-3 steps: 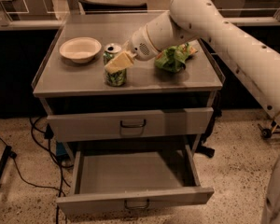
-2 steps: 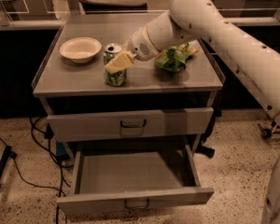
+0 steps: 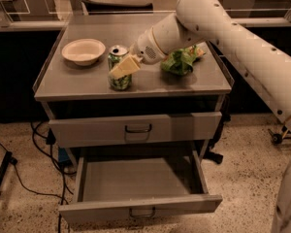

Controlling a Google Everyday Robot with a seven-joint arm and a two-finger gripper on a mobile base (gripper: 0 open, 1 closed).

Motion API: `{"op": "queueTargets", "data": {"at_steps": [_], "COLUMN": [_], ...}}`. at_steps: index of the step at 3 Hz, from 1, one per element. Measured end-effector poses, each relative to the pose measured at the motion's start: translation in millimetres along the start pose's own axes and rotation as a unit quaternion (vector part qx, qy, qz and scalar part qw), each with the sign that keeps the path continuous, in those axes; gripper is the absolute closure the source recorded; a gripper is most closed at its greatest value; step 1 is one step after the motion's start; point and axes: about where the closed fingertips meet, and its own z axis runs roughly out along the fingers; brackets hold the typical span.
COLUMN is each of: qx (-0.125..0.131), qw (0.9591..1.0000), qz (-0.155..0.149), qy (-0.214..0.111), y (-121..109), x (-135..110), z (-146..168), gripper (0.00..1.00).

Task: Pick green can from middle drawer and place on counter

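Note:
The green can [image 3: 117,55] stands upright on the counter [image 3: 82,81], left of centre near the front edge, its silver top showing. My gripper [image 3: 121,70] reaches in from the right and is open at the can, with one cream finger [image 3: 126,66] lying across its front. The other finger is hidden behind the can. The middle drawer [image 3: 140,208] is pulled open below and its flat floor is bare.
A white bowl [image 3: 83,51] sits on the counter left of the can. A green and orange snack bag [image 3: 179,62] lies to the right, partly under my arm. The top drawer [image 3: 136,128] is closed. Cables [image 3: 24,178] trail on the floor at left.

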Motion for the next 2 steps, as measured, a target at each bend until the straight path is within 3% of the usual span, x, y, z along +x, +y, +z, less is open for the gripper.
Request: {"op": "queueTargets", "data": {"at_steps": [1,2], "qx": [0.0,0.0], "qw": [1.0,1.0], "qz": [0.0,0.0], "qy": [0.0,0.0], "y": [0.0,0.0], "x": [0.0,0.0], "z": [0.1,0.1], "gripper": [0.0,0.0]}}
